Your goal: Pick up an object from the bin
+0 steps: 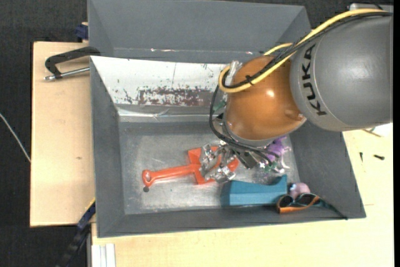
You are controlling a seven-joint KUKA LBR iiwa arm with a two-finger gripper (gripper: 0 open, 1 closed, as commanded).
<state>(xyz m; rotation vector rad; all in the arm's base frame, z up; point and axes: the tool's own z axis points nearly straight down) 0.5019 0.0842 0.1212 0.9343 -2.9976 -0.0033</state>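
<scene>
Pincer (217, 166) low over floor of bin (106, 153), right of centre, at head end of orange-red long-handled tool (169, 174). Clenched or released: cannot be told, hidden under orange wrist cover (262, 103). Tool laid flat, handle pointing left. Blue box (250, 194) just beside, by front wall. Purple piece (277, 149) and sunglasses (299, 201) crowded right. Open floor left; only 1 exit judged safe: straight up.
</scene>
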